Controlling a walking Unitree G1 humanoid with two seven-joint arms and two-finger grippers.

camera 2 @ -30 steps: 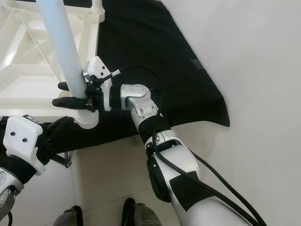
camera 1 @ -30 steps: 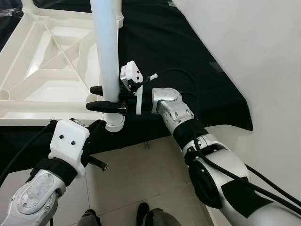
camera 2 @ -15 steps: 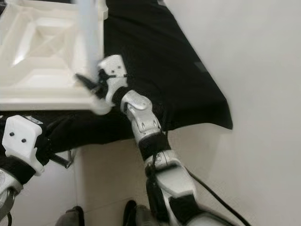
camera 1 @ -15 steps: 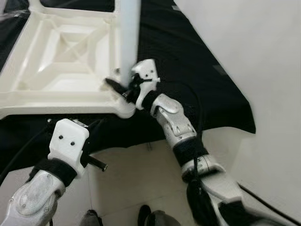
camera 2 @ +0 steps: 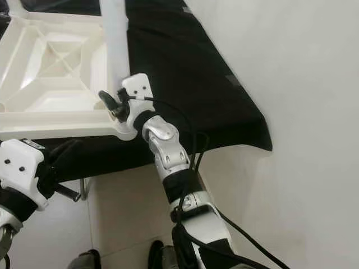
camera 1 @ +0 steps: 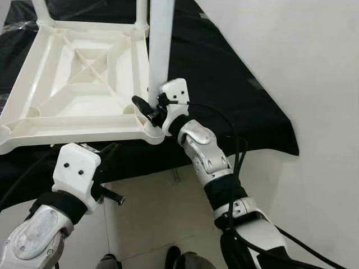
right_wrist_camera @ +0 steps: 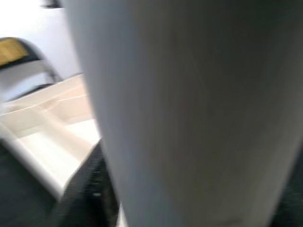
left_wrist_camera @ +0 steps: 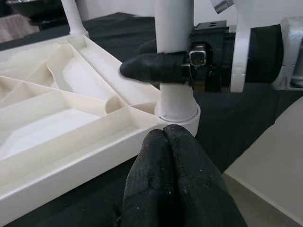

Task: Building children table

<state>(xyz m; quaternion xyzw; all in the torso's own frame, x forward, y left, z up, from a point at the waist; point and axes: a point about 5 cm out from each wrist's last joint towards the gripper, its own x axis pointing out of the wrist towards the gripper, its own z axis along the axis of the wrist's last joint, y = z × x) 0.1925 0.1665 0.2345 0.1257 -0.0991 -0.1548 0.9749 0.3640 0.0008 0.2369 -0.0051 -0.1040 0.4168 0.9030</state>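
Observation:
The white table top (camera 1: 67, 120) lies upside down on a black cloth, ribs facing up. A white table leg (camera 1: 159, 50) stands upright in the socket (camera 1: 152, 128) at the near right corner. My right gripper (camera 1: 147, 106) is shut on this leg just above the socket; in the left wrist view one black finger (left_wrist_camera: 151, 66) wraps the leg (left_wrist_camera: 174, 23). My left gripper (left_wrist_camera: 163, 137) hovers low in front of that corner, fingers pressed together with nothing between them; its white wrist housing (camera 1: 76, 174) sits below the table's front edge.
The black cloth (camera 1: 224, 84) ends at a front edge above the tiled floor (camera 1: 157, 213). A white wall (camera 1: 314, 84) rises on the right. Two more legs (camera 1: 42, 11) stand at the far corners. My feet show at the bottom.
The table has shifted to the right. My right gripper has moved to the right and turned, and now holds the leg lower, close to the socket. The left arm has barely moved.

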